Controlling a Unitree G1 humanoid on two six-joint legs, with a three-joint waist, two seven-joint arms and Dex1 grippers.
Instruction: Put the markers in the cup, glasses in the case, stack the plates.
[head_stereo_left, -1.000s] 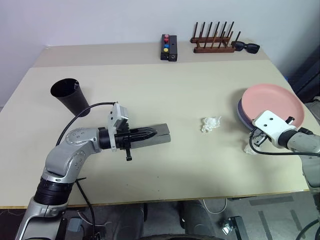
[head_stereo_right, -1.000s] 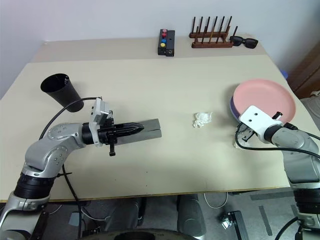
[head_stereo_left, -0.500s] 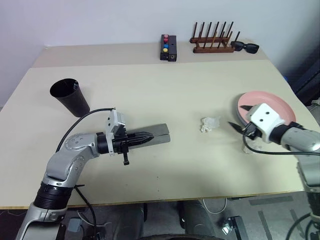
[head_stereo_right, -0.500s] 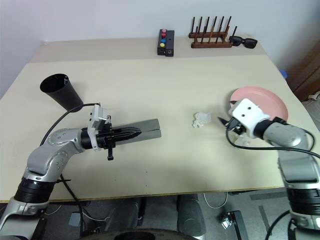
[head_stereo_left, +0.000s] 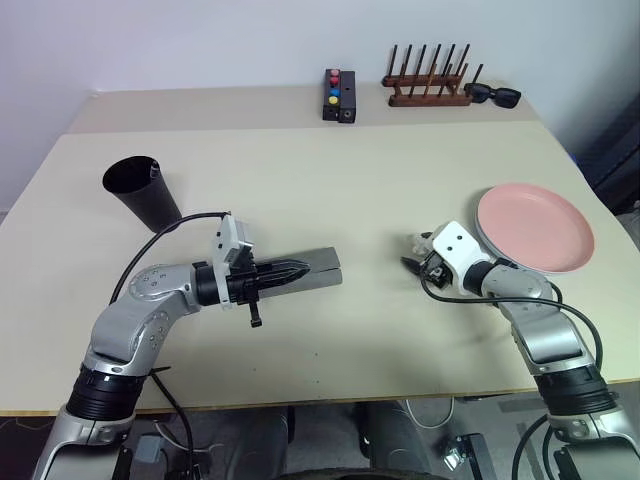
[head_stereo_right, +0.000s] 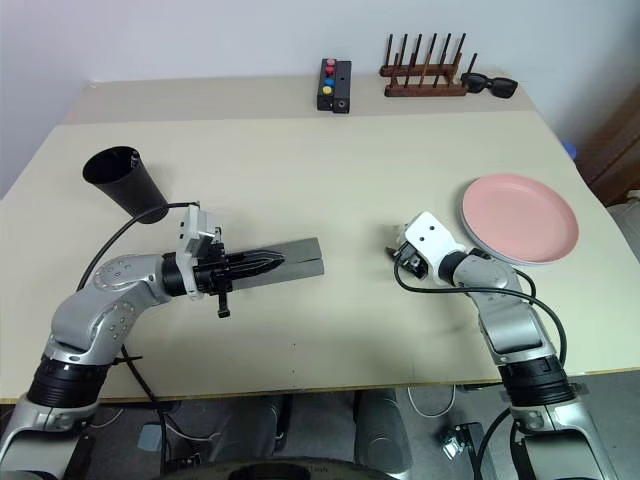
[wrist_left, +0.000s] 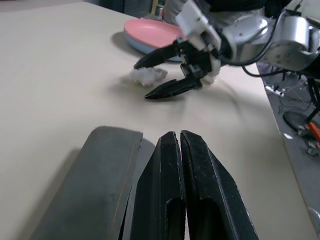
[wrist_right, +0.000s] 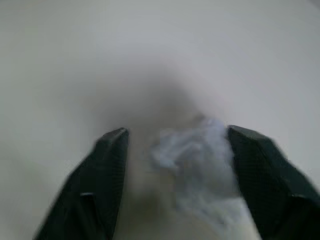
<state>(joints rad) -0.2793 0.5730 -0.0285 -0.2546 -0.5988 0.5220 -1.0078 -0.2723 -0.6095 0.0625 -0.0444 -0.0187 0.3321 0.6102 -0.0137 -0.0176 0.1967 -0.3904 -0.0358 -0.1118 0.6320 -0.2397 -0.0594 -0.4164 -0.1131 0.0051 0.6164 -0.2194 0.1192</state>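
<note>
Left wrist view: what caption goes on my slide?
Shut left gripper over grey fabric case, open right gripper at crumpled white tissue.

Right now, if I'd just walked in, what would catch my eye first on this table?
Probably the right gripper, open around a crumpled white wad mid-table. Beside it, on the right, sits a pink plate stacked on a light blue one. To the left, the left gripper lies shut over a grey case, with a tall black cup behind.

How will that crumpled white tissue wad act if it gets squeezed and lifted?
The crumpled white tissue wad looks thin and creased, so it probably squashes easily. It likely weighs almost nothing. Its irregular shape suggests it won't roll.
</note>
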